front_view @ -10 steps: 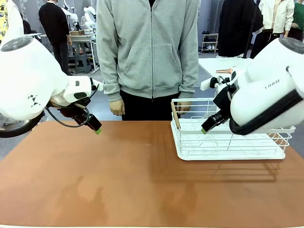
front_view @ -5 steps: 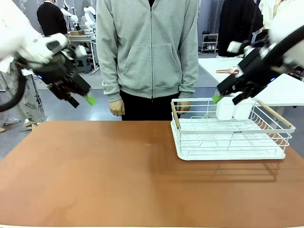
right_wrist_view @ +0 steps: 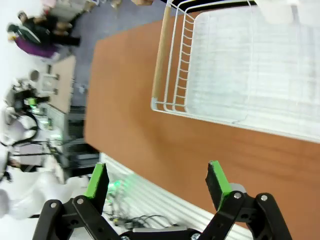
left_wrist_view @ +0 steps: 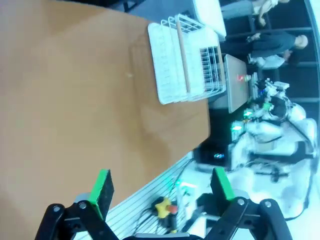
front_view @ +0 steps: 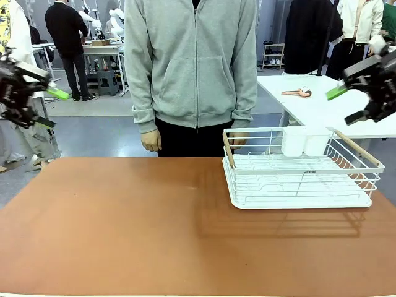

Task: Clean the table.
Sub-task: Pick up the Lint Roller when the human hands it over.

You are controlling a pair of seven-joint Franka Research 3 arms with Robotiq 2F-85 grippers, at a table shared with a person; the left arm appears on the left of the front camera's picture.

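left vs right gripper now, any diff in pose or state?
The black, green-padded left gripper hangs off the left end of the reddish-brown table; the right gripper hangs high by the white wire dish rack. In the front view the left one points right, the right one left. Shared: both open, empty, clear of the table.

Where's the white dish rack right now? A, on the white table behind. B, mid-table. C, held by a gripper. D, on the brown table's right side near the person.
D: the dish rack stands on the table toward the robot's right, at the far edge by the person.
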